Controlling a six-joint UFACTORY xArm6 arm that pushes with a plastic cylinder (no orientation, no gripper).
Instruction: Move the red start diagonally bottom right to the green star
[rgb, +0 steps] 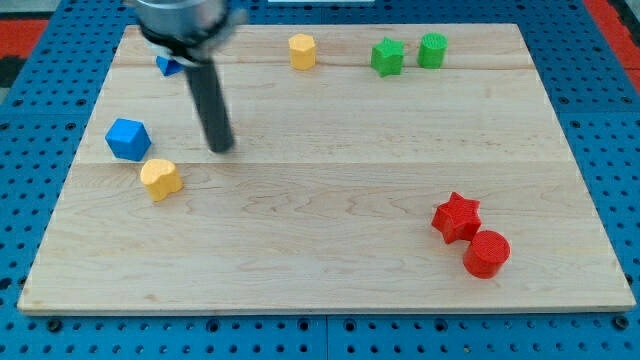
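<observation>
The red star (456, 217) lies at the view's lower right of the wooden board (330, 270), touching a red cylinder (487, 253) just below and to its right. The green star (387, 57) sits near the board's top edge, right of centre, with a green cylinder (432, 50) beside it on its right. My tip (222, 147) rests on the board at the view's left, far from both stars, with the rod rising up and to the left. It is to the right of the blue block and above and right of the yellow heart.
A blue cube-like block (128, 138) and a yellow heart (160, 179) lie near the left edge. A yellow hexagonal block (302, 50) stands at top centre. A small blue block (167, 66) shows partly behind the arm at top left. Blue pegboard surrounds the board.
</observation>
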